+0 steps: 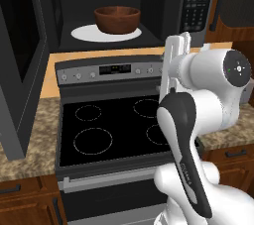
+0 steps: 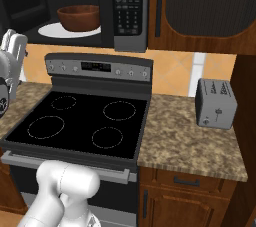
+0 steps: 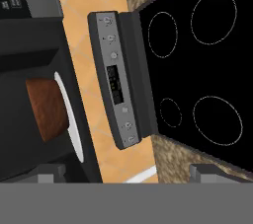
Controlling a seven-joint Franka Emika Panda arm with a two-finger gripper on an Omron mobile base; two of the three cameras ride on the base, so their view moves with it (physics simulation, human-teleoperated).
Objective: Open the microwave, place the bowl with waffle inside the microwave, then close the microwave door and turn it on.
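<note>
- The bowl (image 1: 117,19) sits on the white turntable (image 1: 84,33) inside the microwave (image 2: 127,38), so the placing looks done; the waffle can't be made out from these angles.
- The microwave door (image 1: 20,65) hangs wide open at the left, swung out over the stove (image 1: 106,125).
- The pincer (image 3: 126,172) is spread fully and holds nothing, its tips apart above the stove's control panel (image 3: 116,80).
- Step in hand, by my read: shutting the door.
- To do it well, swing the arm left, get behind the door's outer edge, and push along its arc, not straight in.
- Keep the fingers clear of the bowl and cavity rim.
- The keypad (image 2: 127,11) waits at right.
</note>
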